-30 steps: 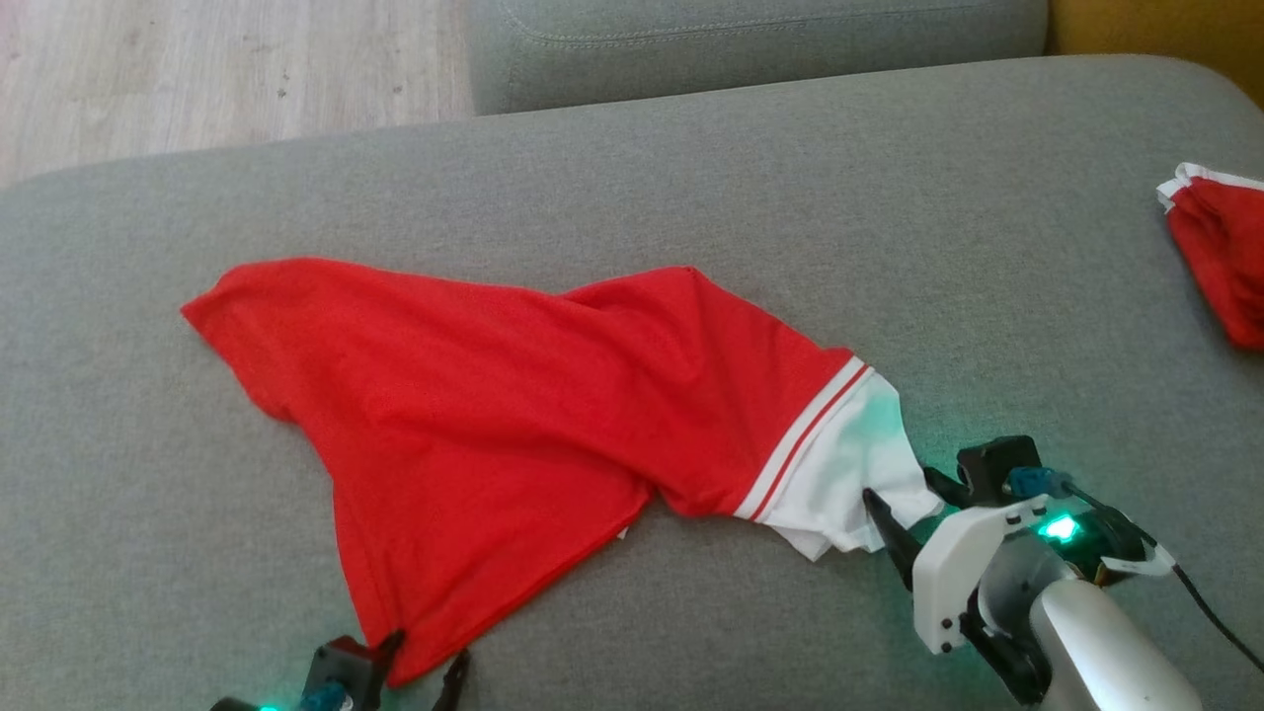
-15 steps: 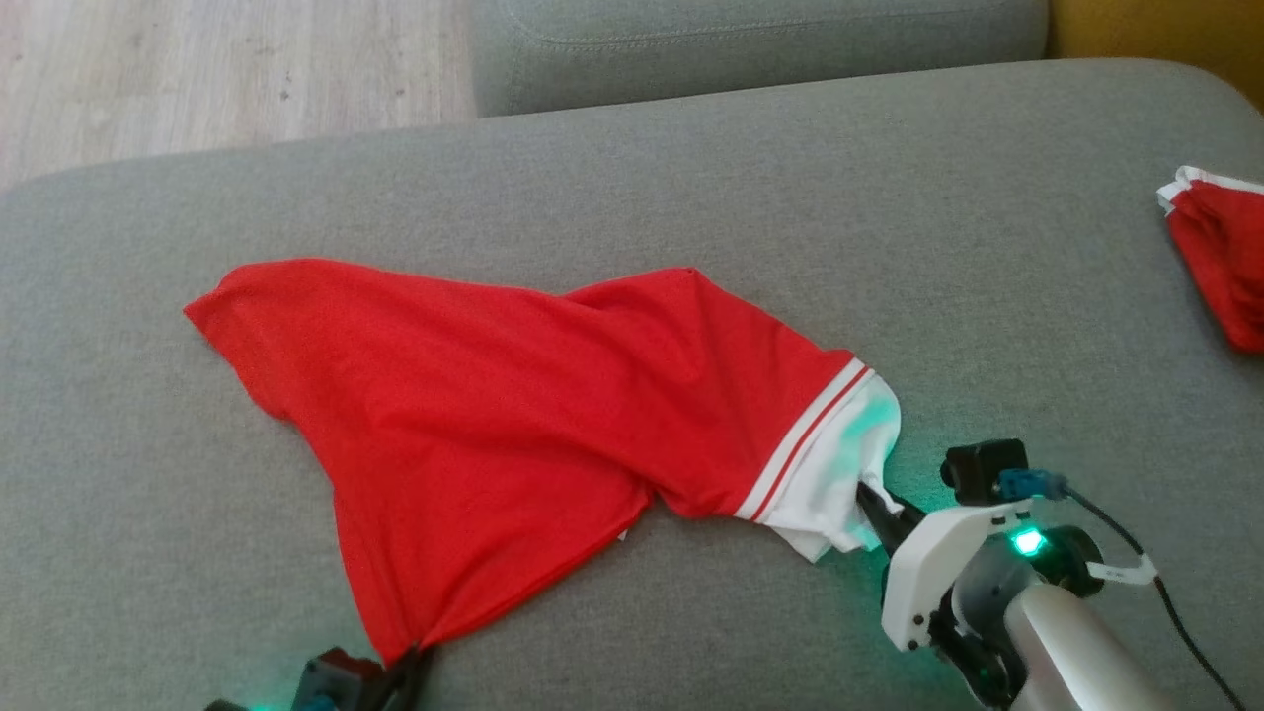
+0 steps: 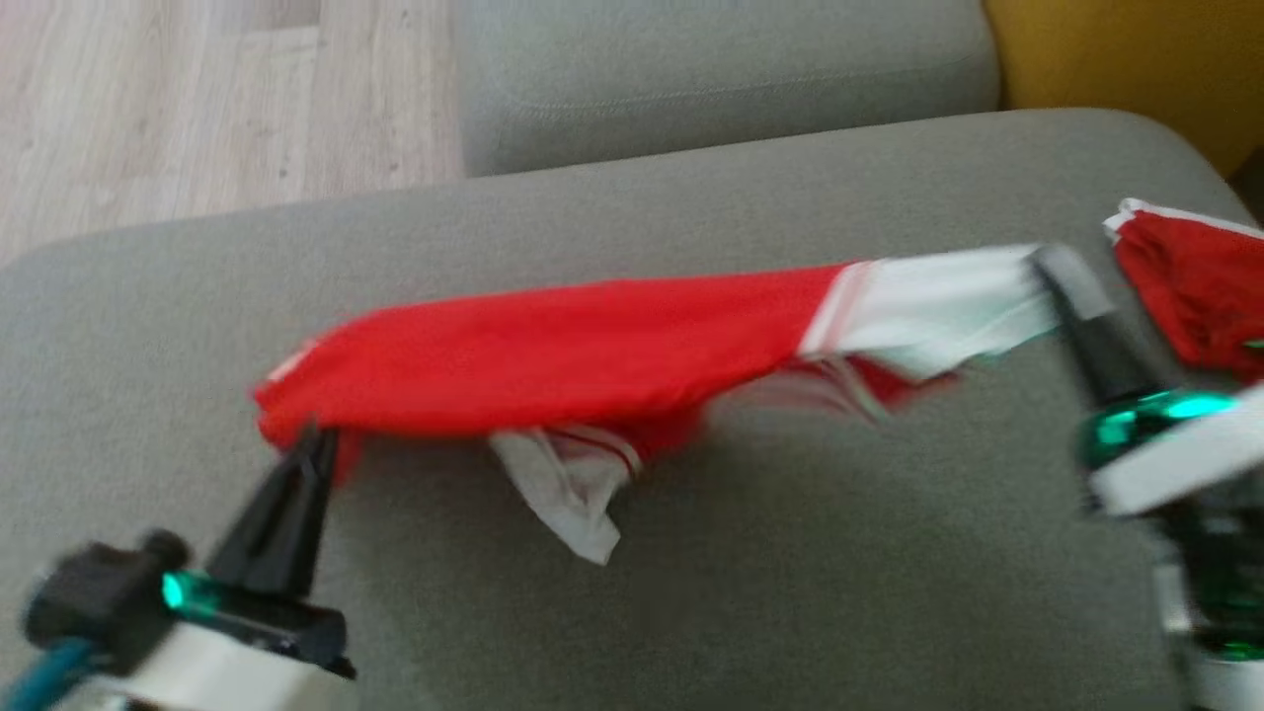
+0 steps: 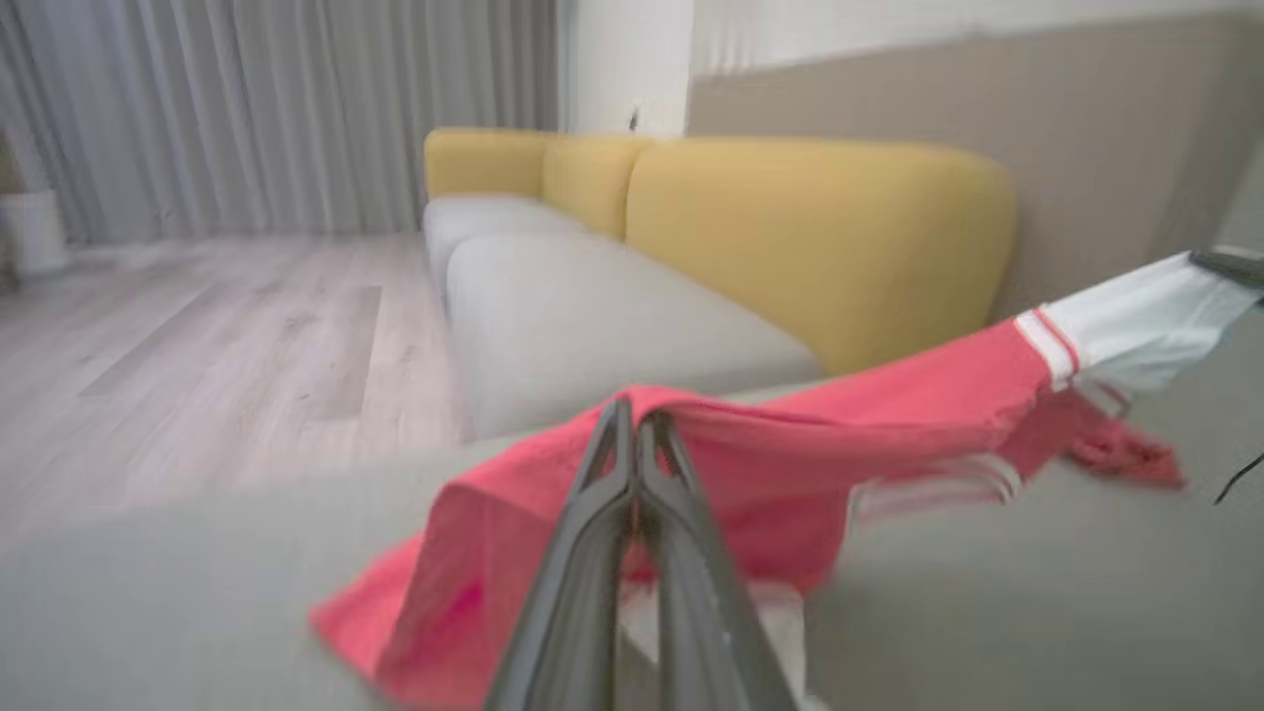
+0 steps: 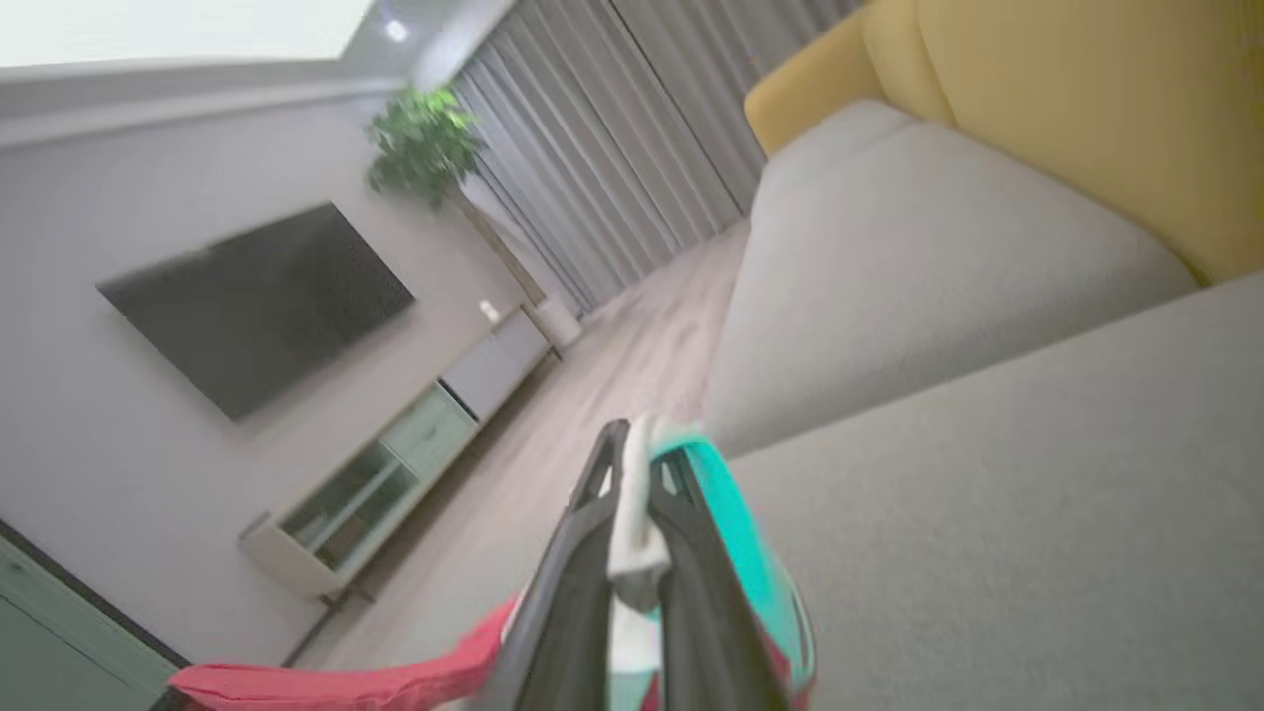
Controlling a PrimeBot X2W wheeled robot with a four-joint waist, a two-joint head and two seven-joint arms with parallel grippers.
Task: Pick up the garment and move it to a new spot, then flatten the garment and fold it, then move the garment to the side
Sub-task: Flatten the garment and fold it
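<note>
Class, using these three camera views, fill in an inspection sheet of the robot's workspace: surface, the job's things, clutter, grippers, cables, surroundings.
Surface: grey sofa cushion, soft fabric.
Job's things: red garment with white trim, stretched between both grippers, one part hanging below.
Clutter: second red-and-white cloth at the cushion's right edge.
Grippers: left gripper, fingers shut on the garment's red end; right gripper shut on its white end.
Cables: blue cable at the left wrist.
Surroundings: wood floor, yellow sofa back, grey curtains, wall television, potted plant.
</note>
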